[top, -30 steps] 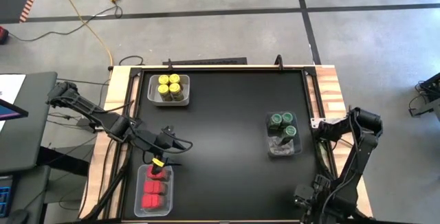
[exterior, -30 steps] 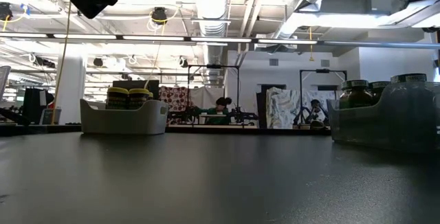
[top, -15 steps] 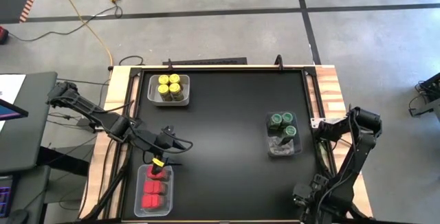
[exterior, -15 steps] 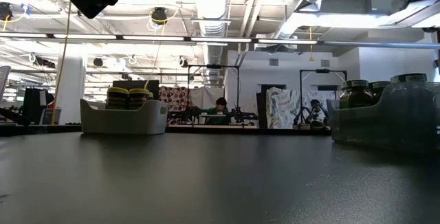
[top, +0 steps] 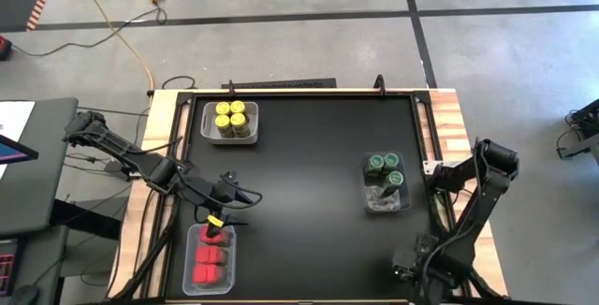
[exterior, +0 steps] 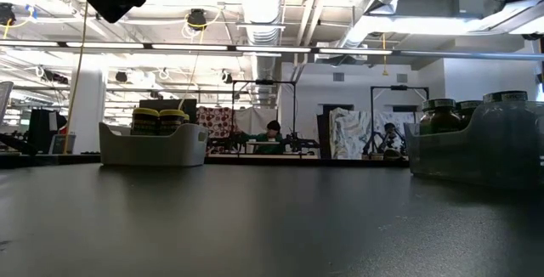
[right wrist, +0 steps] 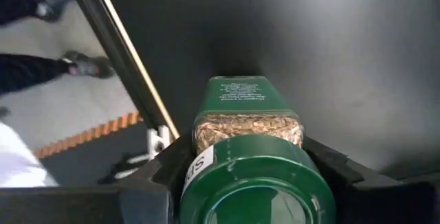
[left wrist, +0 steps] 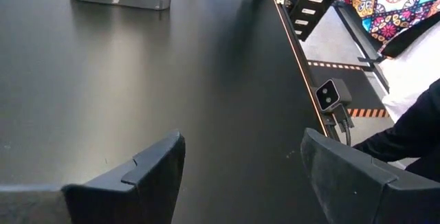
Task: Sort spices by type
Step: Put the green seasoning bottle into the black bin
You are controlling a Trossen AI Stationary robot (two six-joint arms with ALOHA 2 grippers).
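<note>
Dark jars with yellow lids (top: 230, 121) stand in a grey bin at the table's far left. Green-lidded jars (top: 385, 168) fill a bin at the right, and red blocky spices (top: 210, 258) lie in a bin at the near left. My right gripper (top: 410, 269) hangs at the near right corner, pointing down, shut on a single green-lidded jar (right wrist: 247, 121); the arm hides that jar in the high view. My left gripper (left wrist: 240, 148) stands open over bare table, just beyond the red bin (top: 229, 196). My right gripper pinches the green-lidded jar at its top, one finger (right wrist: 161, 179) on either side of the round lid (right wrist: 258, 189). The fingers come from above, pointing down. The jar stays upright below them; whether its base rests on the black table, I cannot tell.
A metal rail (right wrist: 130, 66) runs along the table edge beside the held jar, with a person's feet (right wrist: 82, 66) on the floor past it. A small camera (left wrist: 333, 95) sits at the table's edge, and a person (left wrist: 412, 114) stands next to it.
My right arm has shifted a little toward the table's left along the near edge, its elbow leaning toward the far side. The left arm and the three bins have kept still.
</note>
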